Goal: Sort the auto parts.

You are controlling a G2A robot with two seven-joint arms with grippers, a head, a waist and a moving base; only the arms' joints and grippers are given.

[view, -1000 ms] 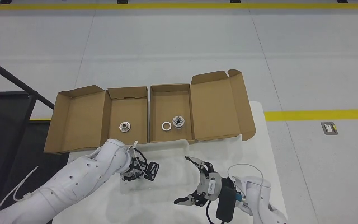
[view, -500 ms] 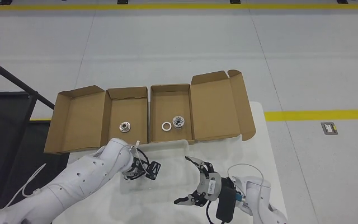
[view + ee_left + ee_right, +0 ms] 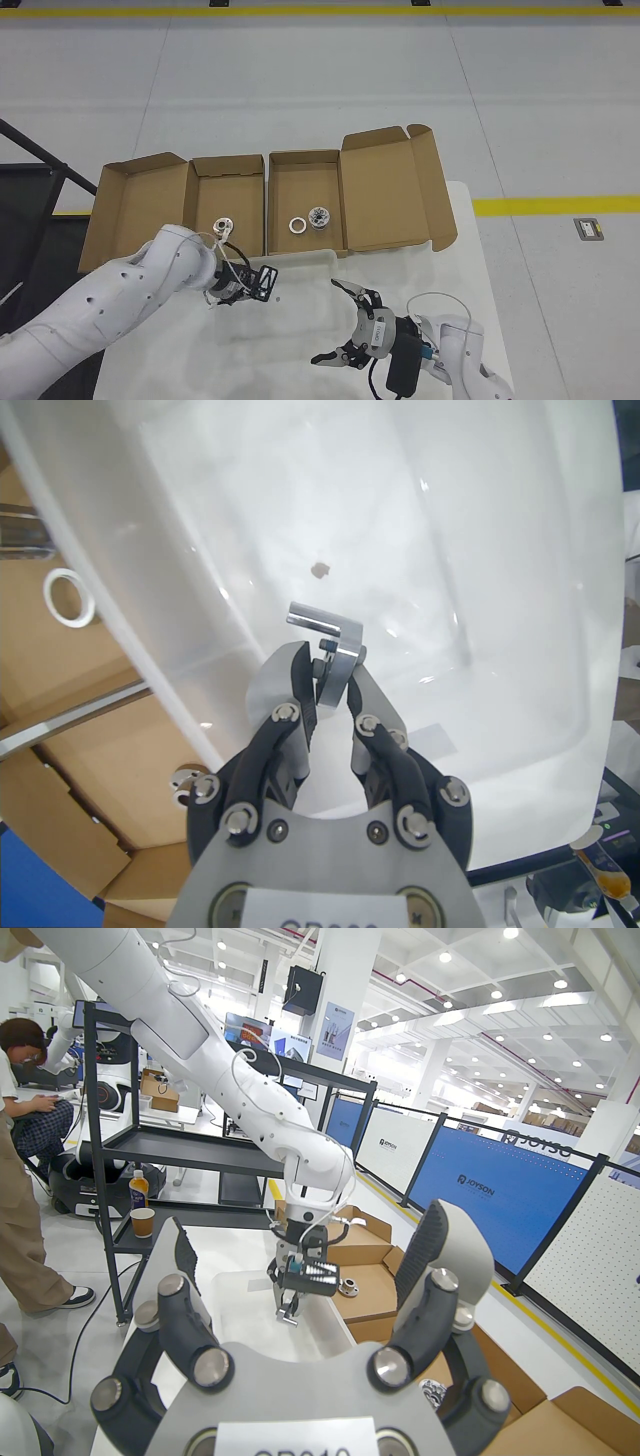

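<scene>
Grips a metal part [image 3: 332, 650] in left fingers [image 3: 302, 682] over the white bin [image 3: 450, 525], near its rim by the cardboard boxes [image 3: 232, 188]; holds right fingers [image 3: 435, 1248] spread wide, empty.

Left pincer [image 3: 332, 674] with metal part [image 3: 334, 645] shifted, nearer cardboard boxes [image 3: 232, 188]

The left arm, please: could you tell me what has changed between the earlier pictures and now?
The left claw, shut on a metal bracket, has moved across the white bin toward the left cardboard box. The right claw stayed open in place, and the flange, ring and gear in the boxes did not move.
</scene>
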